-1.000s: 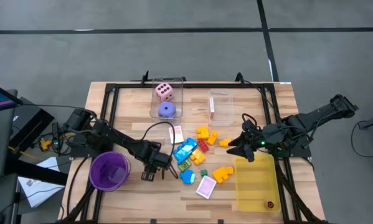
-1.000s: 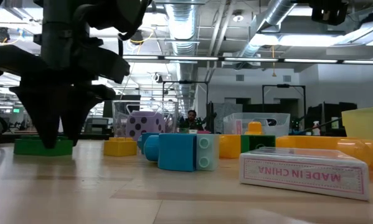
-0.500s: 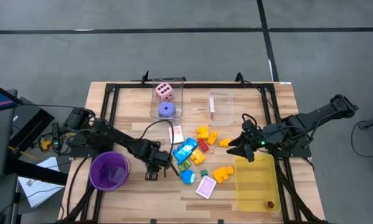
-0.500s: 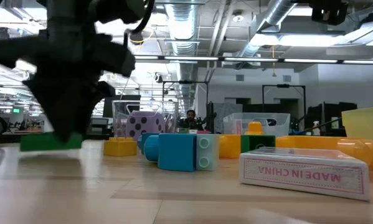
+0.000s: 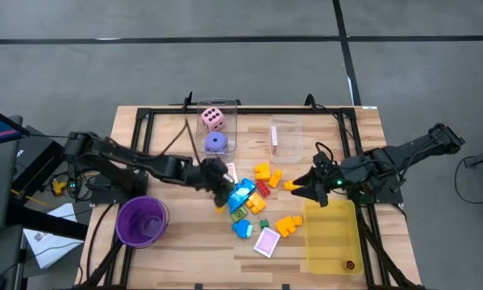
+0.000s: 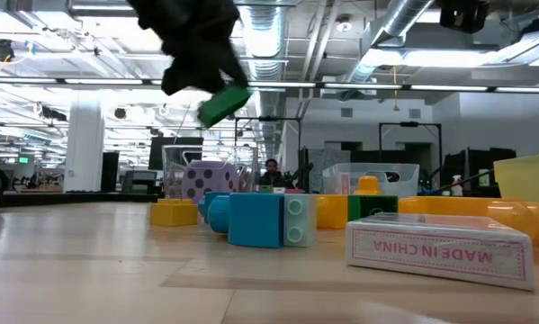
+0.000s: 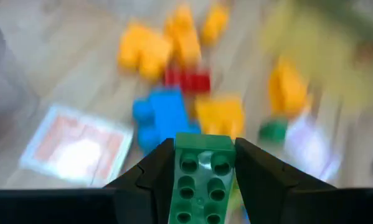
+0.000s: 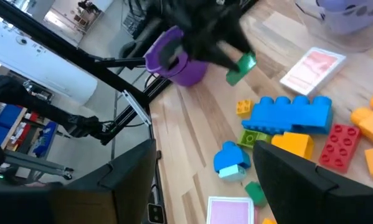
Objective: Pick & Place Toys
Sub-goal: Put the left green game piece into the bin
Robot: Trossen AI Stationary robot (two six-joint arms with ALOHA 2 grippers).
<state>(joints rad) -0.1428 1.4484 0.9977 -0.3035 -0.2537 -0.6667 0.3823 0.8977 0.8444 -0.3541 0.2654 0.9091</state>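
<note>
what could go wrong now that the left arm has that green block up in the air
The left gripper holds the green block only by its sides, tilted in the low view, so it could slip and fall into the toy pile below and scatter pieces. The arm also passes close to the clear box with the dice; a low swing might clip its wall.

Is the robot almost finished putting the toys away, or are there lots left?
Lots left. Done: the pink dotted die and purple dotted die sit in a clear plastic box. In hand: the left gripper holds a green plastic block up in the air above the pile. Left: blue, yellow, orange and red blocks and a pink-white card lie loose on the wooden table. The right gripper waits open, beside the yellow tray.
</note>
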